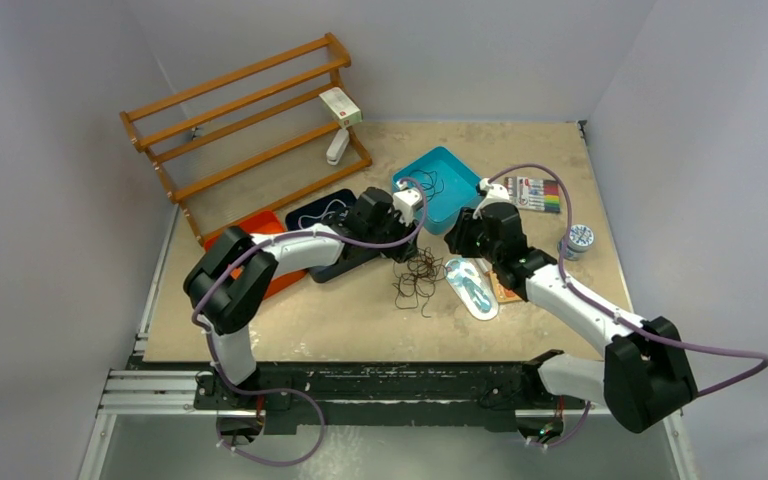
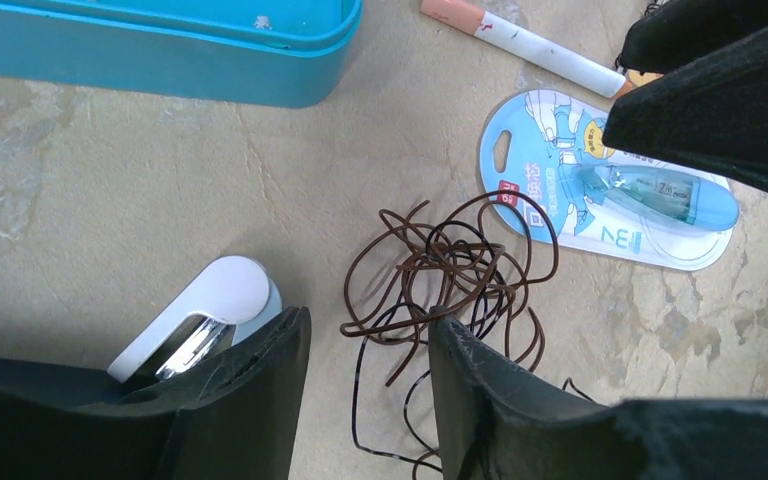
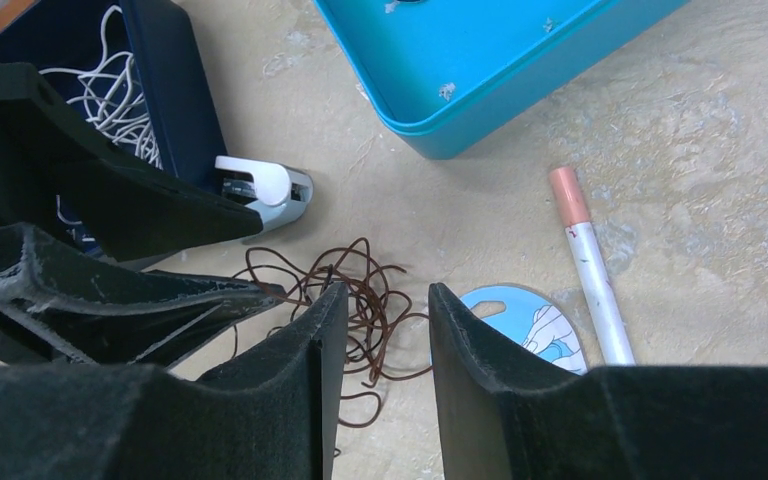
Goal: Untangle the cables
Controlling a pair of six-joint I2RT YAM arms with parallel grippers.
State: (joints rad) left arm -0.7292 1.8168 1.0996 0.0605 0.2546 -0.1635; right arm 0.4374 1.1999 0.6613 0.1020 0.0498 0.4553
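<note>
A dark brown cable (image 2: 450,262) lies in a wiry tangle on the table, with a thin black cable (image 2: 360,392) looped under it. The tangle shows in the top view (image 1: 418,278) and in the right wrist view (image 3: 372,310). My left gripper (image 2: 370,320) is open and empty, its tips just above the tangle's left side. My right gripper (image 3: 388,292) is open and empty, close over the tangle's right side. In the top view, the left gripper (image 1: 403,245) and right gripper (image 1: 450,250) face each other. The white cable (image 3: 110,100) lies in a navy tray (image 1: 305,215).
A teal tray (image 1: 460,195) behind the tangle holds a thin dark cord (image 1: 428,183). A white stapler (image 2: 205,310) lies beside the left fingers. A blue correction-tape pack (image 2: 610,200) and a pen (image 2: 530,40) lie right of the tangle. A wooden rack (image 1: 250,120) stands far left.
</note>
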